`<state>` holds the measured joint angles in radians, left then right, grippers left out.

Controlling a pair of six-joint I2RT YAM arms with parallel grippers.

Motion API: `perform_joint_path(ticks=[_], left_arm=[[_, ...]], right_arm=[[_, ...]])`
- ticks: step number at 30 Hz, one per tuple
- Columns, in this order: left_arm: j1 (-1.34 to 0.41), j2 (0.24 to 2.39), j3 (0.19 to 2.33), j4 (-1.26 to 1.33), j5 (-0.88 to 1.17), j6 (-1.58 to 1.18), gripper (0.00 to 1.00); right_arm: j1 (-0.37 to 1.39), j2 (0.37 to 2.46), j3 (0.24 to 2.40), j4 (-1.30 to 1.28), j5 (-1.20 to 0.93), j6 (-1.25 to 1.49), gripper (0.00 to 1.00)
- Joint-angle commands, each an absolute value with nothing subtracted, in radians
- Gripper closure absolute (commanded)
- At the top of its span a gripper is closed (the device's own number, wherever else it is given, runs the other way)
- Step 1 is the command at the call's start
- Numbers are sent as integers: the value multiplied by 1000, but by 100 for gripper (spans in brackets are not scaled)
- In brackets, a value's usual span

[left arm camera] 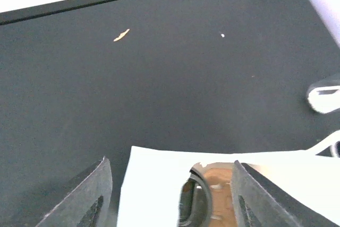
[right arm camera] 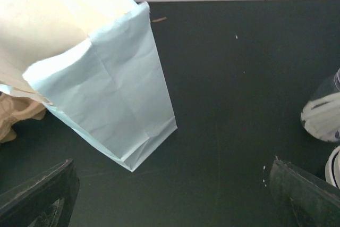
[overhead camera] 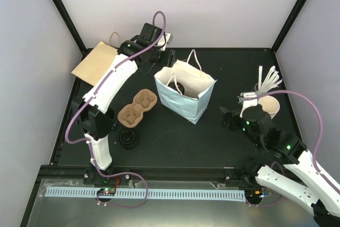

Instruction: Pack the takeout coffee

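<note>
Cup (overhead camera: 180,87) stands lid-up inside bag (overhead camera: 187,106); left fingers (left arm camera: 91,198), right fingers (right arm camera: 38,198) both released.

**No Writing to Read**

No text, label, brand, number or sign is legible in any view. The pale blue paper bag (right arm camera: 114,99), ahead of the right gripper (right arm camera: 170,195) and left of its fingers, shows only plain creased paper. The bag's white rim between the fingers of the left gripper (left arm camera: 170,184) is just as blank.
</note>
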<state>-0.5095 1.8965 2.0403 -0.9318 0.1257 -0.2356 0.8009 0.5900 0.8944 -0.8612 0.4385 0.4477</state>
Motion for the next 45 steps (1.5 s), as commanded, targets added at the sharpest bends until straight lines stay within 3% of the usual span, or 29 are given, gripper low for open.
perform_joint_path(ticks=[1,5,10,16,30,37,45], left_arm=[[-508,1781,2073,-947,154,-215,33],[-509,1681,2041,-962,133,-201,17],[-508,1542,1952,-964,110,-205,1],[-508,1295,1703,-895,80,-225,1],[-507,779,1202,-870,-27,-248,1],[-507,613,1003,-776,-51,-237,1],[-508,560,881,-681,35,-231,1]], right_arm=[[802,652,943,-927,497,588,0],[802,717,995,-982,512,684,0],[800,723,1001,-946,458,612,0],[801,690,961,-917,454,594,0],[797,829,1058,-1072,541,655,0],[786,902,1115,-1146,525,720,0],[787,953,1164,-1186,534,784,0]])
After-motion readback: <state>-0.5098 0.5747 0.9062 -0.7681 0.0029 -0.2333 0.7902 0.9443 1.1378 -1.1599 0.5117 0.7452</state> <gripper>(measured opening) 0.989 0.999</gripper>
